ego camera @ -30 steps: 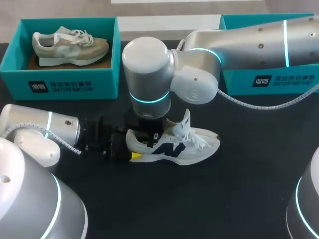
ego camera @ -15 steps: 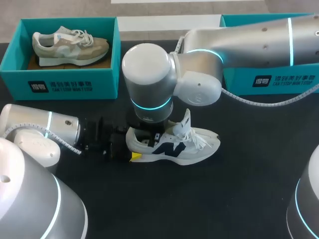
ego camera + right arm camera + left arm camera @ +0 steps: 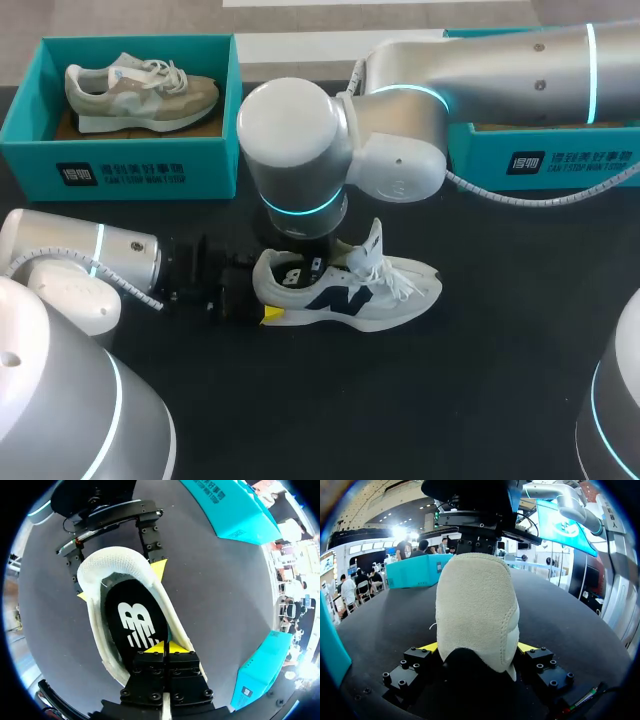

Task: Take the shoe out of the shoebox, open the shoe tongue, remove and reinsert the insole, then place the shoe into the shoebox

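Black tabletop (image 3: 500, 400), with the shoe (image 3: 370, 295) standing on its sole, outside the teal shoebox (image 3: 560, 165) behind it. Left tool (image 3: 476, 647) is clamped on the heel from both sides. Right tool (image 3: 165, 647), fingers pressed together, pinches the insole (image 3: 135, 625), which is being pulled up out of the shoe. Since a second ago the right arm (image 3: 300, 140) has begun to lift the insole, exposing the insole's logo from above. Judgement: the insole looks partly lifted; removing and reinserting it, then returning the shoe to the shoebox, remain.
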Tool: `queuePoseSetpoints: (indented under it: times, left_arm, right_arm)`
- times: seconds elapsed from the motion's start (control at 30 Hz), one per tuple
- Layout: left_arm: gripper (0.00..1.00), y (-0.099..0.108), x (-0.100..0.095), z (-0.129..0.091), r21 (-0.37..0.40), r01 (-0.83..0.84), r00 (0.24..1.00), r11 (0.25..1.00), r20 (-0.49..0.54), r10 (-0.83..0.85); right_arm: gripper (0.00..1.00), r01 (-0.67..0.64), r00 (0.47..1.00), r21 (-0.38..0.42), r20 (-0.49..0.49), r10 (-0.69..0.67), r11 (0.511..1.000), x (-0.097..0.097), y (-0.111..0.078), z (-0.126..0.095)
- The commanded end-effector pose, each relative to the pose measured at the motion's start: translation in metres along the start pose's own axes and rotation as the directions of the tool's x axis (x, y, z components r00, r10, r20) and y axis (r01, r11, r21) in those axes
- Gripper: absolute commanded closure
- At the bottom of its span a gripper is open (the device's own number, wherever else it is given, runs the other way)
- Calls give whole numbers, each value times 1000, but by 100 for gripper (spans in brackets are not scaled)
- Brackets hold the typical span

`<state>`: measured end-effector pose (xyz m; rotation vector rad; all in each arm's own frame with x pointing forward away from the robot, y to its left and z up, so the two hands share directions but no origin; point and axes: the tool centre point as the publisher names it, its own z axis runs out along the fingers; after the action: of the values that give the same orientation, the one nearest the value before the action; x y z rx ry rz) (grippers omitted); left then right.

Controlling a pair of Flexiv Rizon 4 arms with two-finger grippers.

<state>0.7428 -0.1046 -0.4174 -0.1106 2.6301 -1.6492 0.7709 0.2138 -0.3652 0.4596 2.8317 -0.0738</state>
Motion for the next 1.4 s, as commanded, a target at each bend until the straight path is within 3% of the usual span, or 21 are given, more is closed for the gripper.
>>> queuePoseSetpoints:
  times: [0.03, 0.77, 1.4]
  left_arm:
    - [100, 4, 2, 5, -2, 0, 1000, 1000, -2, 0]
    - [100, 4, 2, 5, -2, 0, 1000, 1000, -2, 0]
    - [100, 4, 2, 5, -2, 0, 1000, 1000, -2, 0]
  right_arm:
    - [100, -34, 999, -23, 22, 35, 999, -2, -14, -15]
    - [100, -26, 997, -79, 71, 31, 997, -17, -20, -59]
    - [100, 29, 1000, -253, 15, -26, 967, -11, 34, -75]
